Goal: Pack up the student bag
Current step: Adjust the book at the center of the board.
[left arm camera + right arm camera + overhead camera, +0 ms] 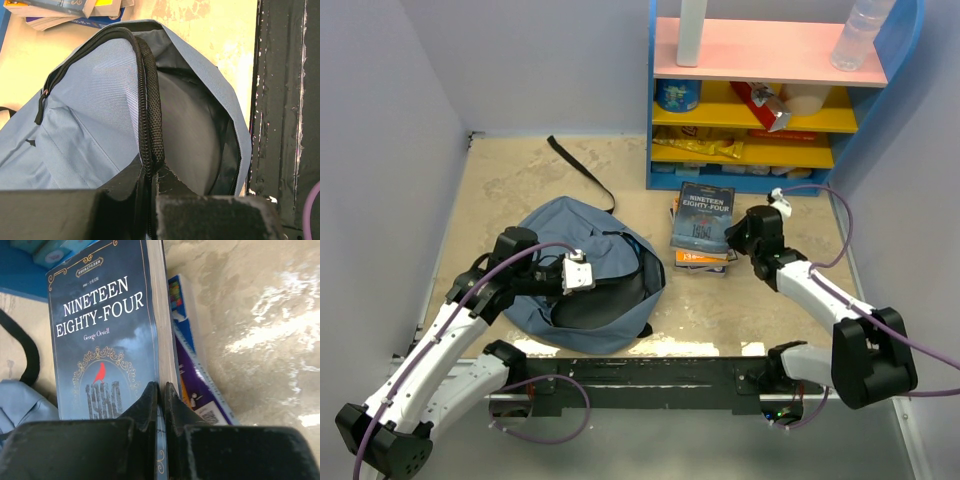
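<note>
At the far right corner of the desk (520, 170) stands a blue shelf unit (760, 50), pink on top with yellow boards beneath. A clear bottle (860, 35) and a white upright cylinder (691, 30) stand on its top, and a blue tin (677, 95) sits on a board below. Just in front of it a short stack of books (700, 258) lies flat, topped by a dark-blue book (105, 340) whose cover reads Nineteen Eighty-Four. The right claw (161, 390) is down at that book's page edge, jaws pinched almost together with the front cover caught between them. A purple-and-blue book (192, 370) juts out beneath it. A black strap (580, 170) trails from the bag toward the far edge. Along the near edge runs the black rail (650, 375) that carries both arms.

And the student bag (570, 225) lies slumped by the near edge, left of the middle. Its mouth is turned toward the right edge, with dark lining on show. The left claw (152, 175) is right on it, jaws closed tight on the black zip rim of the opening, holding that rim raised above the lining. The right claw is well apart from the bag, which lies to its left with a strip of desk between bag and stack.
</note>
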{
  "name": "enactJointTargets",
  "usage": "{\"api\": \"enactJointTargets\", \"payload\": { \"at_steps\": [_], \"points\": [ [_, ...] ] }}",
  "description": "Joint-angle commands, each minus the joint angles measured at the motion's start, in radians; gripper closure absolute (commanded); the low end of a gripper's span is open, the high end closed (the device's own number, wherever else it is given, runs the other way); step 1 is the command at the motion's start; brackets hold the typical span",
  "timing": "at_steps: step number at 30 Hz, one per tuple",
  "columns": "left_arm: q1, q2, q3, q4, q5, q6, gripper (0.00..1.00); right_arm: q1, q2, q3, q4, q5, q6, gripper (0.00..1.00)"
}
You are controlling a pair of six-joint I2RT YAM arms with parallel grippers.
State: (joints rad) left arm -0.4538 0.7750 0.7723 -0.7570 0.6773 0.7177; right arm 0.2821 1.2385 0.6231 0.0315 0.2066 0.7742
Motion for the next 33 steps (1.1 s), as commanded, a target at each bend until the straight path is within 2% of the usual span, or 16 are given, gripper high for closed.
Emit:
{"api": "enactJointTargets", "payload": {
  "at_steps": [1, 6, 10, 11, 12, 13, 15, 16, 19, 24, 27, 29, 33],
  "points": [
    [-0.003, -0.003, 0.021, 0.031, 0.038, -0.009, 1.0, -0.073, -0.045, -0.025, -0.082, 0.066, -0.015, 1.0],
    [-0.003, 0.0, 0.022, 0.041, 0.039, -0.011, 1.0, -0.115, -0.083, -0.02, -0.149, 0.056, -0.049, 1.0],
    [-0.003, 0.004, 0.021, 0.048, 0.041, -0.012, 1.0, -0.115, -0.102, -0.042, -0.15, -0.021, -0.059, 1.0],
    [-0.003, 0.007, 0.021, 0.05, 0.042, -0.014, 1.0, -0.115, -0.099, -0.042, -0.147, -0.05, -0.064, 0.95],
    [-0.003, 0.007, 0.022, 0.05, 0.044, -0.014, 1.0, -0.113, -0.09, -0.039, -0.154, -0.059, -0.065, 0.85],
    [-0.003, 0.009, 0.024, 0.05, 0.044, -0.015, 1.0, -0.115, -0.088, -0.036, -0.153, -0.064, -0.069, 0.59],
    [-0.003, 0.01, 0.027, 0.047, 0.045, -0.015, 1.0, -0.115, -0.086, -0.028, -0.157, -0.056, -0.07, 0.4],
    [-0.003, 0.01, 0.027, 0.045, 0.045, -0.015, 1.0, -0.122, -0.093, -0.023, -0.157, -0.053, -0.069, 0.28],
    [-0.003, 0.01, 0.027, 0.042, 0.042, -0.015, 1.0, -0.148, -0.091, -0.002, -0.154, -0.053, -0.067, 0.18],
    [-0.003, 0.007, 0.021, 0.044, 0.05, -0.017, 1.0, -0.221, -0.033, -0.011, -0.04, -0.127, -0.041, 0.13],
    [-0.003, 0.006, 0.024, 0.042, 0.047, -0.018, 1.0, -0.305, 0.091, -0.04, 0.071, -0.245, 0.006, 0.12],
    [-0.003, 0.004, 0.027, 0.035, 0.045, -0.015, 1.0, -0.311, 0.142, -0.036, 0.076, -0.269, 0.031, 0.12],
    [-0.003, 0.001, 0.018, 0.03, 0.044, -0.012, 1.0, -0.311, 0.104, -0.056, 0.081, -0.256, 0.025, 0.12]
  ]
}}
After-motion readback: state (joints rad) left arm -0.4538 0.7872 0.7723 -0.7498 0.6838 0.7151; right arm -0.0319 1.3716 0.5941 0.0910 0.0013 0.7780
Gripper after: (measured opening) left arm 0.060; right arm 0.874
